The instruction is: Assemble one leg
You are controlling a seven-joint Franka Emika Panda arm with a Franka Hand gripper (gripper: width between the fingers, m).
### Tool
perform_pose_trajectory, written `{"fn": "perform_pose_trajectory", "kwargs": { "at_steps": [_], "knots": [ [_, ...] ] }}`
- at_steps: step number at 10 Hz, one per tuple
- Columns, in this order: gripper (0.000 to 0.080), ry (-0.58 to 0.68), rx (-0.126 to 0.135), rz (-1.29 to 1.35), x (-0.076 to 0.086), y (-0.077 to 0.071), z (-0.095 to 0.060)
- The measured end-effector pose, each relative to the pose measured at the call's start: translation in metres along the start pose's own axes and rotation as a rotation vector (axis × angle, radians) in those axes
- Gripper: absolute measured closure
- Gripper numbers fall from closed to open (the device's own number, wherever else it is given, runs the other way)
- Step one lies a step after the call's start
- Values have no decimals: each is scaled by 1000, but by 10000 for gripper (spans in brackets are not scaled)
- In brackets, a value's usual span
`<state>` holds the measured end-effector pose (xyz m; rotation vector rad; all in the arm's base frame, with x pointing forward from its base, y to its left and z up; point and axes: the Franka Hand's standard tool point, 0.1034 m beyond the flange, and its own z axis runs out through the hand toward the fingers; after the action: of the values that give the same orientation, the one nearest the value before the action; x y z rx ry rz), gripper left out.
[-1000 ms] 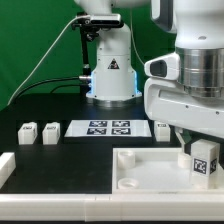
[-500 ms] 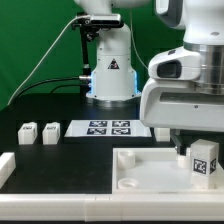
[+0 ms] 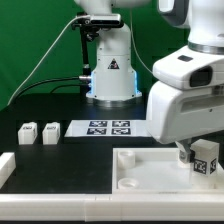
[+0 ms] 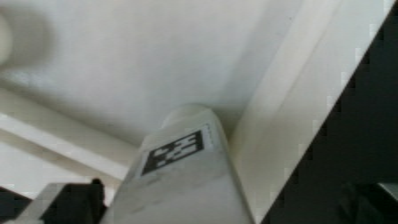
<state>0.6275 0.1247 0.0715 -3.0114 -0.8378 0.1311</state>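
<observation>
One leg (image 3: 205, 160), a small white block with a black-and-white tag, stands upright at a corner of the large white tray (image 3: 140, 170), on the exterior view's right. My gripper (image 3: 197, 150) is lowered over it with a finger on either side. In the wrist view the leg (image 4: 175, 160) runs up between the dark fingertips (image 4: 71, 205). It sits close to that one and clearly apart from the other, so the jaws stand wider than the leg. The tray's surface (image 4: 125, 60) fills the background there.
Two more white legs (image 3: 27, 133) (image 3: 50, 132) stand on the black table at the exterior view's left. The marker board (image 3: 106, 128) lies behind the tray. A white piece (image 3: 5, 165) lies at the left edge. The robot base (image 3: 110, 75) stands at the back.
The arm's wrist has turned. The leg has stayed at the same corner of the tray.
</observation>
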Motion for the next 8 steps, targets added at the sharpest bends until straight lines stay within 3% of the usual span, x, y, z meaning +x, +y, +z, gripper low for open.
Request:
{"fn": "perform_pose_trajectory", "kwargs": {
  "at_steps": [2,5,7,8],
  "knots": [
    [151,-4,-8,-172,-1,1,0],
    [163,-4,-8,-171,-1,2,0],
    [510,-4,-8,-169,-1,3,0],
    [508,-4,-8,-144,-2,4,0]
  ]
}}
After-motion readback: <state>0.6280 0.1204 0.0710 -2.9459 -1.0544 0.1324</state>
